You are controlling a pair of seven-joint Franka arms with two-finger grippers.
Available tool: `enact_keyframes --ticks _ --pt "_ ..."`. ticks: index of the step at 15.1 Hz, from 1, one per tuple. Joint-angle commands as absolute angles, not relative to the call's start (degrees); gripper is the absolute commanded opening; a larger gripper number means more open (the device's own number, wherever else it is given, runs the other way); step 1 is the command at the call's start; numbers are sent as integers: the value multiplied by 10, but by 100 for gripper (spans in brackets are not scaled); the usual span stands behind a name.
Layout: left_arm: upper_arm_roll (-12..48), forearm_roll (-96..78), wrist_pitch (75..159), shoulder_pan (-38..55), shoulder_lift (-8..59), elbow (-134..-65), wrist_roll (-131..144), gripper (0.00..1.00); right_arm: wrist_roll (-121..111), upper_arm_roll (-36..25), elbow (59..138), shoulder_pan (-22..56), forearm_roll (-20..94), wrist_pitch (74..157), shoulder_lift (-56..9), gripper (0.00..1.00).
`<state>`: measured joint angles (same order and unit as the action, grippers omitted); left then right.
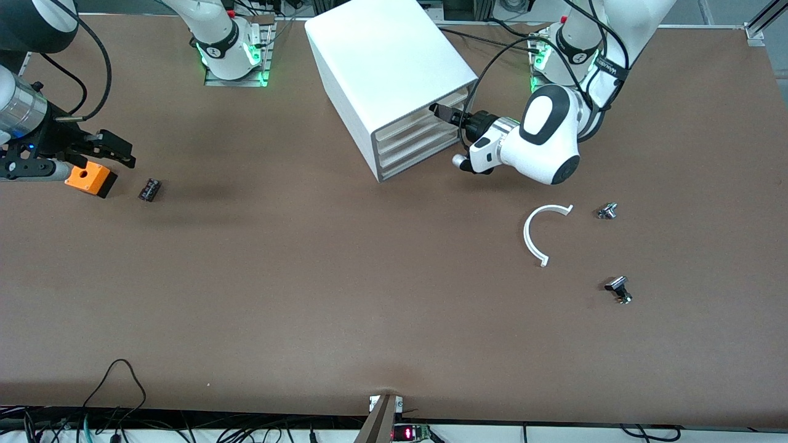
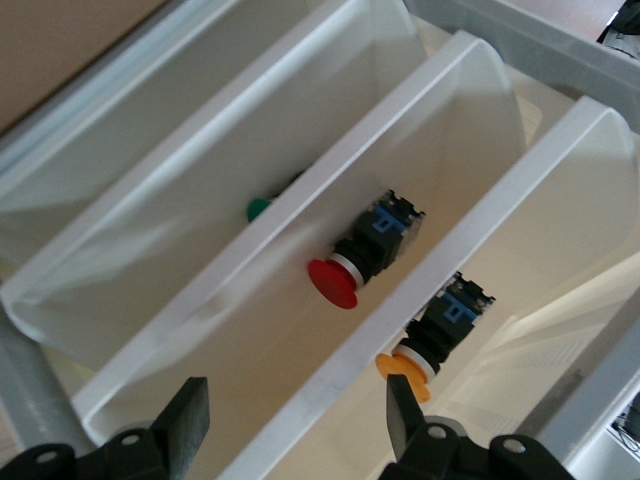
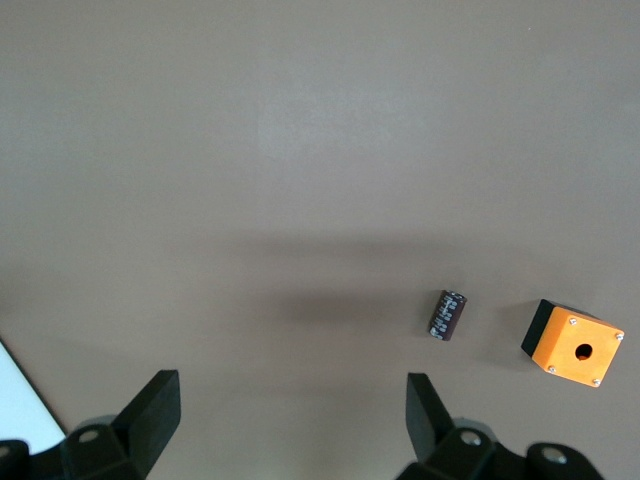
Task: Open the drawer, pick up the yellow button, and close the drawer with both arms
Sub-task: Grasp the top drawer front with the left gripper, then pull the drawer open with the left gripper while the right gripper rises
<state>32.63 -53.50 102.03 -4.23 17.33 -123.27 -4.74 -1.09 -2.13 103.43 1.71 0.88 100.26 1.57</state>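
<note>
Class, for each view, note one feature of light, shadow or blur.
Front view: soft shadow on the table beside the small black block. Left wrist view: translucent drawer fronts blur the green button. Right wrist view: pale glare patch above a dark shadow band.

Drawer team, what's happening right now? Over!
Left gripper open at the cabinet's drawer fronts, holding nothing. Right gripper open, waiting over the orange cube. Orange button inside a drawer, untouched. Nothing blocking.
</note>
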Motion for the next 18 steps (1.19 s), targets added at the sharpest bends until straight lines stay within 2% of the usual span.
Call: enact_keyframes --ticks 1,3,4,7,9,13,17,18 --pt "345 -561 1029 -47 147 -1259 -51 63 -14 -22 1021 33 10 991 14 100" --pt "345 -559 1034 -47 149 -1261 -54 13 -8 -22 1021 40 10 991 8 100" --pt "344 -553 1036 -47 150 -1262 -57 0 -7 -22 1020 45 9 995 0 100" --pt "327 -536 1051 -52 156 -1259 -60 0 -6 -22 1004 48 11 996 -18 100" --pt "309 -479 1091 -53 156 -1254 -62 0 -8 -22 993 53 12 997 -29 100" --pt "226 -460 1116 -54 157 -1204 -118 0 -10 -22 958 81 7 994 -59 100" --pt "195 -460 1116 -55 161 -1165 -123 0 -9 -23 932 90 15 997 -80 100" --pt "195 -460 1116 -55 161 -1165 -123 25 -10 -22 931 91 15 998 -83 100"
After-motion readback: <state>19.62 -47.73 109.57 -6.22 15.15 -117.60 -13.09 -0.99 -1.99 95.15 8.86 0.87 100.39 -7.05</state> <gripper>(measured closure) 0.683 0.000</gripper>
